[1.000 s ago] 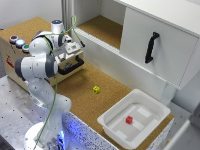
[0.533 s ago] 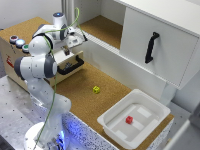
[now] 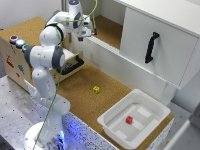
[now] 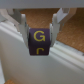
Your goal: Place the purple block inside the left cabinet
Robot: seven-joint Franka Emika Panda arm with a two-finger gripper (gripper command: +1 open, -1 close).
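The gripper (image 4: 39, 27) is clamped on the purple block (image 4: 40, 42), fingers (image 4: 21, 23) pressing its two sides. It hangs just over the white front edge of the left cabinet (image 3: 111, 31), cork floor open beyond.

Both views soft and low-res, even diffuse indoor light, no hard glare. Wrist view blurriest: purple block (image 4: 40, 42) between the fingers (image 4: 20, 24) is fuzzy-edged, shaded gap just behind it. Exterior view: blue glow at arm base, faint shadow beneath the gripper (image 3: 86, 34).
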